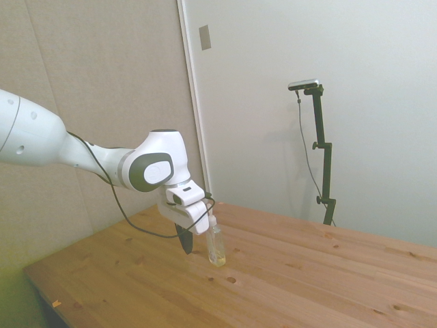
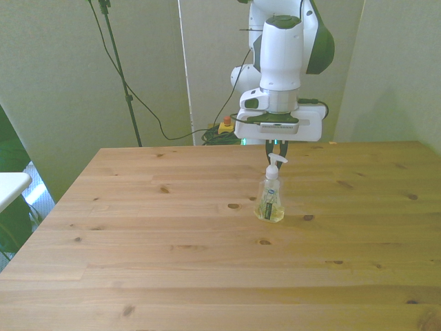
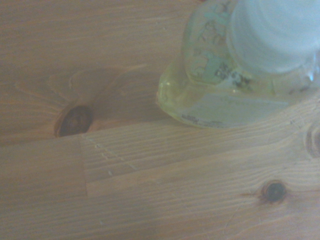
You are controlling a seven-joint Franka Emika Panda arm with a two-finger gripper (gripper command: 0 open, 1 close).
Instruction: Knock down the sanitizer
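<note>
Arm extended low, gripper (image 1: 188,242) pointing down, fingers together

My side camera stands off the worktop (image 1: 287,273), my front one faces across it, my wrist one looks down close; all share the sanitizer (image 2: 270,200).

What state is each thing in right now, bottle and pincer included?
Sanitizer bottle: upright on the table, not yet knocked down, yellowish liquid low in the base, pump top on.
Pincer: lowered behind the bottle's pump top at bottle height; shut.
Wooden table: carries only the bottle.
</note>
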